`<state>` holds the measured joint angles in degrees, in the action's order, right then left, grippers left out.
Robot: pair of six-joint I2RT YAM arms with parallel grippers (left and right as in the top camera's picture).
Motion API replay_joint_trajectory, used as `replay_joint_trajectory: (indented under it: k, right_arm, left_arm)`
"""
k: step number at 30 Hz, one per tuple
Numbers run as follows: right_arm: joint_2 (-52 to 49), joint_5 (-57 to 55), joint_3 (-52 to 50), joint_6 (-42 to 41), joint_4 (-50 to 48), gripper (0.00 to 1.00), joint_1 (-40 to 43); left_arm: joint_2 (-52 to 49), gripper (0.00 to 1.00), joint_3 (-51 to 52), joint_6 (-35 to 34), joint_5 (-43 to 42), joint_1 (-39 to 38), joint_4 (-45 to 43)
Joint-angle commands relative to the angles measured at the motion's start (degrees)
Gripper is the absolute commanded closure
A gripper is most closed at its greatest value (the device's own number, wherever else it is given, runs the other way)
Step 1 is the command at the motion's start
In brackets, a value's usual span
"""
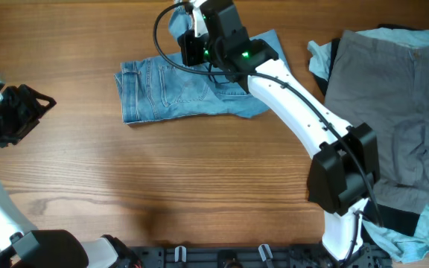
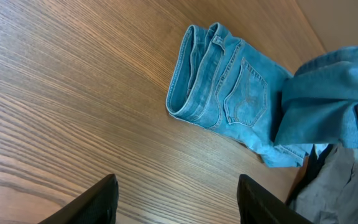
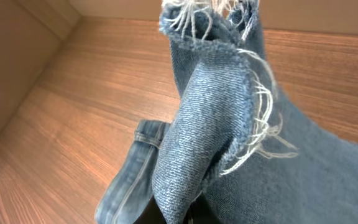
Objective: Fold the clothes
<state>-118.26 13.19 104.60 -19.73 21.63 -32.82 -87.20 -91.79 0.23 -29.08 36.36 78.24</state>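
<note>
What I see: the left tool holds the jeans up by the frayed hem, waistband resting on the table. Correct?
No, it's the right tool that holds the jeans up by the frayed hem, as the right wrist view shows; the waistband rests on the table.

Frayed matt denim jeans (image 1: 162,93) on smooth wooden table (image 1: 199,186).

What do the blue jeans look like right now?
The jeans are light-blue denim. They lie partly folded on the wooden table, with the waistband toward the left. A stitched back pocket faces up. One leg end, with a frayed, stringy hem, is held up off the table by the right tool. Only the table and that tool touch them.
</note>
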Motion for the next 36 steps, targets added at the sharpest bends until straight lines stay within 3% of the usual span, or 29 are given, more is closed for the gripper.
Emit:
replay_joint_trajectory:
  k: [1, 4, 5, 6, 7, 8, 9, 12, 15, 19, 22, 24, 28, 30, 31, 33, 34, 35, 36]
  right_arm:
    - [-3.9, 3.5, 0.3, -1.9, -2.2, 0.96, -2.1]
    - [-7.1, 9.0, 0.3, -1.9, -6.7, 0.95, -4.5]
    - [-8.0, 9.8, 0.3, -1.6, -8.3, 0.79, -5.4]
    - [-8.7, 11.2, 0.3, -0.5, -9.9, 0.53, -6.3]
    - [-8.9, 13.2, 0.3, 1.1, -10.6, 0.34, -6.9]
    - [-8.9, 14.4, 0.3, 3.1, -11.2, 0.23, -7.5]
    - [-8.6, 14.3, 0.3, 4.0, -11.5, 0.18, -7.7]
    - [-6.4, 13.9, 0.3, 4.6, -11.9, 0.16, -5.8]
    - [-1.8, 13.8, 0.3, 2.7, -7.8, 0.23, -0.2]
    - [2.4, 13.9, 0.3, -3.9, 7.5, 0.28, 11.2]
    - [2.4, 14.7, 0.3, -2.7, 17.7, 0.12, 20.0]
    - [1.7, 15.7, 0.3, 5.7, 23.2, 0.05, 26.2]
    - [0.4, 20.6, -1.5, 16.8, 28.2, 0.04, 32.4]
    - [0.2, 27.6, -2.7, 21.4, 30.7, 0.11, 33.4]
    - [0.2, 28.7, -2.8, 21.4, 32.0, 0.16, 33.4]
    - [0.2, 29.5, -2.8, 23.0, 33.3, 0.16, 31.9]
    - [0.2, 28.5, -2.8, 23.4, 33.2, 0.16, 30.5]
    - [0.2, 27.4, -2.8, 22.9, 32.7, 0.16, 29.1]
    - [0.2, 26.6, -2.8, 22.1, 32.2, 0.16, 28.4]
  left_arm:
    - [0.9, 0.39, -0.9, 1.3, -1.1, -0.3, 0.0]
    - [0.9, 0.39, -0.9, 1.3, -1.1, -0.3, 0.1]
    - [0.9, 0.38, -0.9, 1.3, -1.1, -0.3, 0.1]
    - [0.9, 0.37, -0.9, 1.3, -1.1, -0.3, 0.1]
    - [0.9, 0.37, -0.9, 1.3, -1.1, -0.3, 0.1]
    - [0.9, 0.35, -0.9, 1.3, -1.1, -0.3, 0.1]
    - [0.9, 0.34, -0.9, 1.3, -1.1, -0.3, 0.1]
    - [0.9, 0.33, -0.9, 1.3, -1.2, -0.3, 0.1]
    - [0.9, 0.53, -0.9, 1.3, -3.8, -1.1, -0.1]
    - [0.4, 0.83, -0.8, 3.9, -4.9, -9.0, -2.5]
    - [-1.1, 0.88, 0.1, 3.9, -4.9, -16.6, -7.0]
    - [-2.8, 0.89, 2.0, 3.8, -4.5, -22.1, -11.2]
    - [-8.4, 0.84, 3.9, 0.7, 0.7, -29.3, -15.0]
    - [-11.9, 0.83, 3.9, -1.6, 5.1, -31.3, -15.7]
    - [-13.3, 0.89, 3.9, -2.7, 6.4, -31.6, -15.9]
    - [-15.1, 0.94, 3.9, -4.2, 6.2, -31.5, -16.4]
    - [-15.4, 0.89, 3.9, -5.2, 5.0, -31.1, -17.1]
    - [-15.5, 0.71, 3.9, -5.5, 3.3, -30.8, -18.2]
    - [-15.5, 0.64, 3.9, -5.5, 2.3, -30.8, -19.1]
